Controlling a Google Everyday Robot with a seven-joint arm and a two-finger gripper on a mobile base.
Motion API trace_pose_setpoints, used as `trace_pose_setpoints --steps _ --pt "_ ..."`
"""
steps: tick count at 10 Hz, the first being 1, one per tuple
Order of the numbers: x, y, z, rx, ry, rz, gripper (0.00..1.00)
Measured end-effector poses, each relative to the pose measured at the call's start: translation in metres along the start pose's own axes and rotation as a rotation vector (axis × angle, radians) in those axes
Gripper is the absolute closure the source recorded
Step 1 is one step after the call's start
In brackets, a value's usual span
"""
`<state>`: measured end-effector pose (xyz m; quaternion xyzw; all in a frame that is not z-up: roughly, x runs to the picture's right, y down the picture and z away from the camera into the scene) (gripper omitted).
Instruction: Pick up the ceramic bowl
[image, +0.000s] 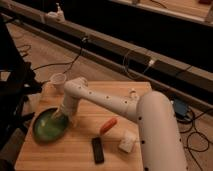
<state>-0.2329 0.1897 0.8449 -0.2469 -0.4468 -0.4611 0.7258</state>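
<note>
The ceramic bowl (50, 125) is wide and shallow, glossy green inside, and sits at the front left of the wooden table (85, 150). My white arm reaches from the right across the table. My gripper (61, 116) points down at the bowl's right rim, over or touching its edge. A small white cup (58, 80) stands at the table's back left, behind the arm.
A red-orange object (108, 125) lies mid-table, a black flat object (98, 150) near the front edge, and a white block (127, 142) to its right. Dark equipment (12, 90) stands left of the table. Cables run over the floor behind.
</note>
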Motion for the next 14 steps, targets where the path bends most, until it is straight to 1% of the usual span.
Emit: trace_pose_setpoints --steps 1,2,4,5,6,7,8,10,12,13,14 --pt "0.005 0.003 0.002 0.000 -0.008 0.015 0.47" --pt "0.009 0.004 0.001 0.004 -0.007 0.028 0.57" --pt "0.019 0.009 -0.005 0.014 0.003 0.051 0.76" --pt "0.024 0.011 -0.013 0.028 0.015 0.070 0.87" --pt "0.029 0.011 -0.029 0.066 0.026 0.092 0.97" --pt "0.030 0.010 -0.045 0.100 0.035 0.104 1.00" --pt "0.031 0.009 -0.061 0.133 0.049 0.113 1.00" --pt "0.031 0.006 -0.102 0.206 0.093 0.107 1.00" --pt "0.025 0.001 -0.129 0.249 0.126 0.077 1.00" --pt "0.018 -0.002 -0.142 0.272 0.134 0.052 1.00" --pt "0.015 -0.002 -0.150 0.285 0.137 0.042 1.00"
